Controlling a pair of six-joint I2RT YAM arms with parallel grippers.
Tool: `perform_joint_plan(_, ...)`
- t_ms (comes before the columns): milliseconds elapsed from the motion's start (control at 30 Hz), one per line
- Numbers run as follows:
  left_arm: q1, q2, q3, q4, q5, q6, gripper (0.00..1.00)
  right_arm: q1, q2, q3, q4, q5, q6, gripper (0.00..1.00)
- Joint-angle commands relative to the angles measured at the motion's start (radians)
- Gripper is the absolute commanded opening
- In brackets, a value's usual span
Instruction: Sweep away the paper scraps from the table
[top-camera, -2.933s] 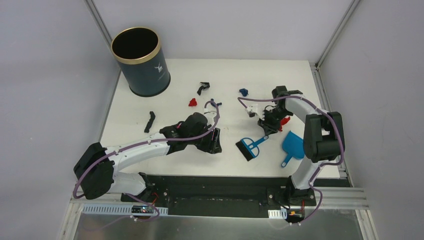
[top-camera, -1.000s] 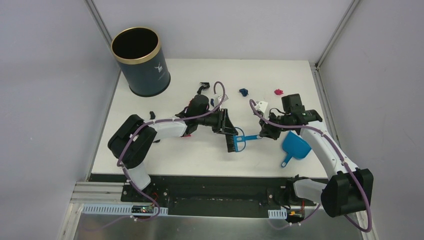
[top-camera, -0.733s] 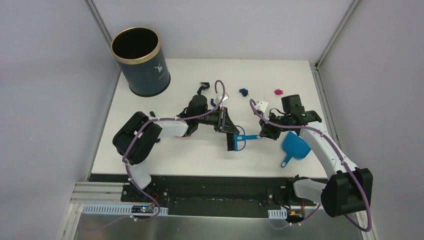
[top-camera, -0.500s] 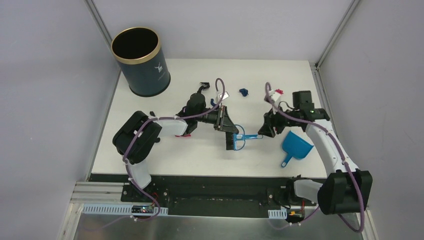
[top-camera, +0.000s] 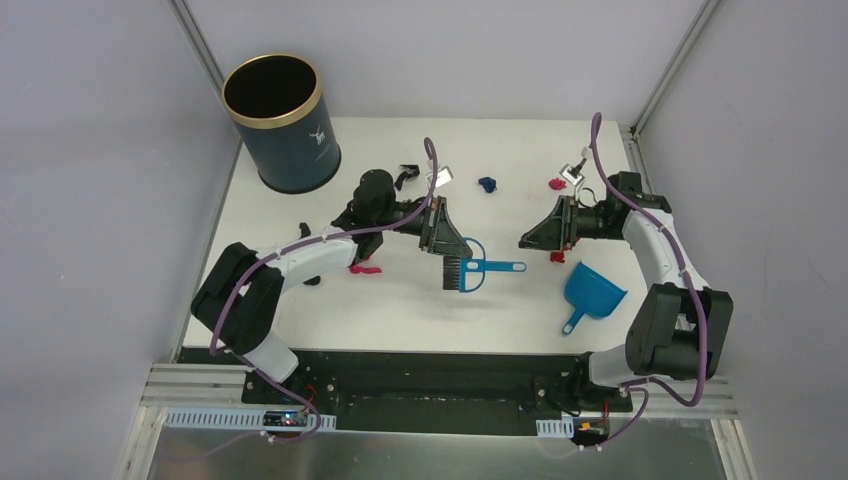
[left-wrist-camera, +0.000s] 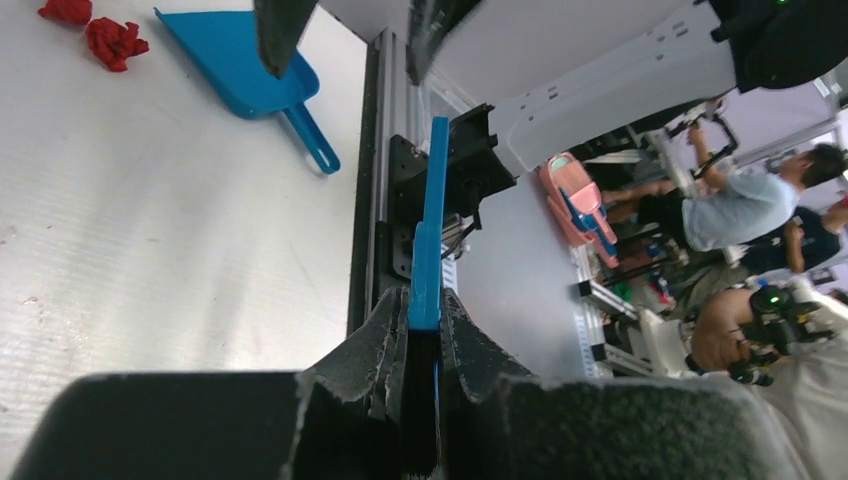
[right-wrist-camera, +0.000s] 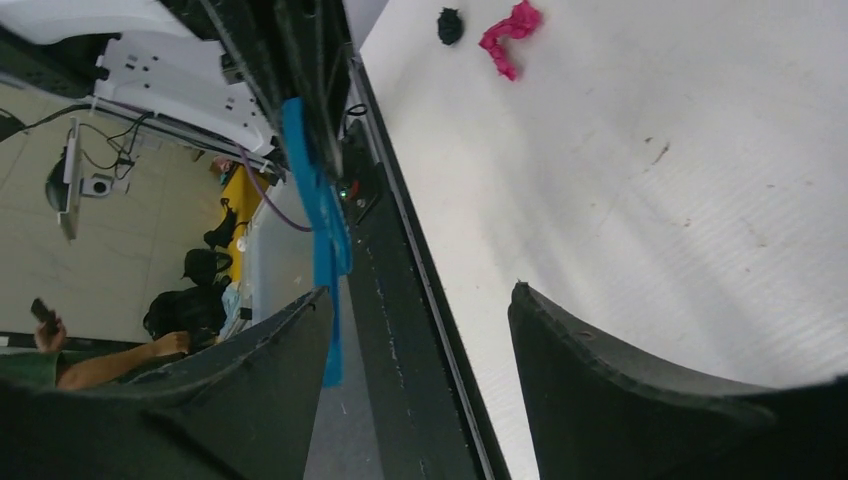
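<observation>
My left gripper (top-camera: 446, 252) is shut on the head of a blue hand brush (top-camera: 482, 268); in the left wrist view the blue handle (left-wrist-camera: 430, 220) juts straight out from between the pads. My right gripper (top-camera: 530, 240) stands open, a short way right of the handle's tip and not touching it. Paper scraps lie scattered on the table (top-camera: 400, 310): a dark blue one (top-camera: 487, 184), a magenta one (top-camera: 557, 184), a red one (top-camera: 557, 257), a pink one (top-camera: 362, 268) and black ones (top-camera: 407, 175). The right wrist view shows the handle (right-wrist-camera: 318, 225) beside my open gripper (right-wrist-camera: 420, 293).
A blue dustpan (top-camera: 592, 292) lies at the front right, under the right arm. A dark blue gold-rimmed bin (top-camera: 280, 122) stands at the back left corner. Grey walls close in the table. More black bits (top-camera: 303, 232) lie near the left arm.
The right gripper rose, opened and let go of the brush handle. The left gripper closed on the brush head and now carries it alone.
</observation>
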Motion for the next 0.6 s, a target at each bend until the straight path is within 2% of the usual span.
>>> perform_joint_plan(0, 0.032, 0.054, -0.012, 0.227, 0.041, -0.151, 0.0, 0.005, -0.069, -0.029, -0.062, -0.14, -0.129, 0.68)
perform_joint_plan(233, 0.072, 0.087, -0.037, 0.368, 0.009, -0.263, 0.0, 0.032, -0.109, -0.108, 0.105, -0.18, 0.024, 0.66)
perform_joint_plan(567, 0.08, 0.123, -0.045, 0.44, -0.002, -0.328, 0.0, 0.077, -0.065, -0.104, 0.142, -0.178, 0.062, 0.58)
